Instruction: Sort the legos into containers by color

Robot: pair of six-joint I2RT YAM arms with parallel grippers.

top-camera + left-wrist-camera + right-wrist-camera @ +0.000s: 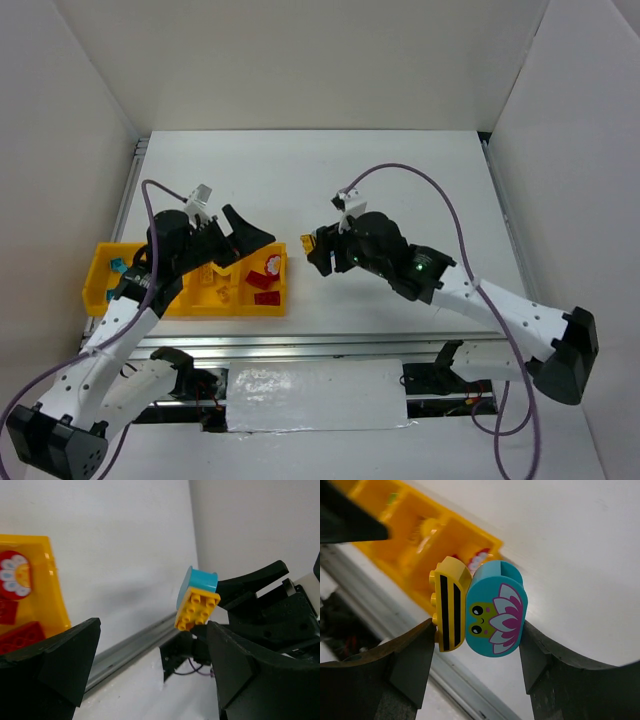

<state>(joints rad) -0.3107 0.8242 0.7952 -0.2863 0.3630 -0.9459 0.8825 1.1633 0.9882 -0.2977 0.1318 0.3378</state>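
Here, right tool [476, 647] pinches rounded, glossy legos [495, 612].

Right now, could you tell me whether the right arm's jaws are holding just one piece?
No, the right jaws clamp two pieces side by side, a yellow striped brick and a teal block.

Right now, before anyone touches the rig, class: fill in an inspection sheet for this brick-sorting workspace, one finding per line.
Surface: white table.
Job's things: yellow tray at left, with red bricks in its right-end compartment; yellow-and-teal brick pair held in the air to the tray's right.
Clutter: nothing seen.
Tools: left tool open and empty, near the tray's right end; right tool shut on the yellow-and-teal brick pair.
Cables: purple cables loop from both wrists.
Surroundings: white walls on three sides; metal rail along the near edge.
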